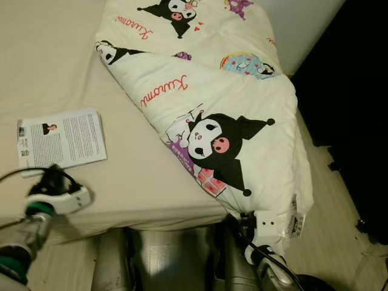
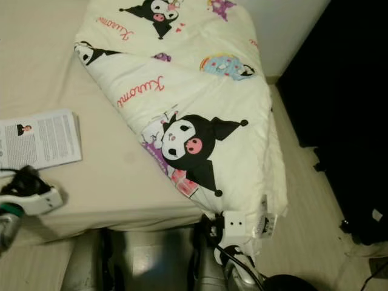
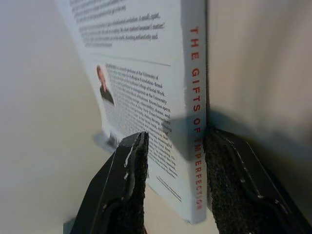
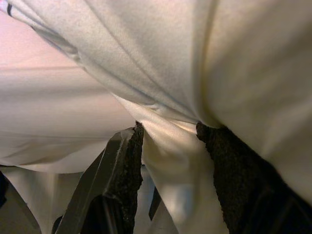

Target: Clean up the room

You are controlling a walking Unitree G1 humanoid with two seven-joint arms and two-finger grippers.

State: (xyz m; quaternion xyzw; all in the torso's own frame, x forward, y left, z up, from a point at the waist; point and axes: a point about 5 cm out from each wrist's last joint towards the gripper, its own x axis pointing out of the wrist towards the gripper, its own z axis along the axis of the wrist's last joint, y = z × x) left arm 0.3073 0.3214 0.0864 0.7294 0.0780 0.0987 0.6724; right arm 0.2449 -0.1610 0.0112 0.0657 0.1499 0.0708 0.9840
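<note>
A bed (image 1: 133,176) w/ a plain beige sheet is seen from above; its near edge is met at the bottom of the head views. Two things are laid directly on it. A folded white comforter (image 1: 212,91), printed w/ black cartoon figures and red script, is spread along the bed's right side, and its lower corner hangs over the near edge. A book (image 1: 60,139) is laid flat, back cover up, well left of the comforter, near the front edge.

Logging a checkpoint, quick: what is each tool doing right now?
Left tool: open, fingers astride the book spine.
Right tool: open, a fold of the blanket loose between its fingers.
</note>
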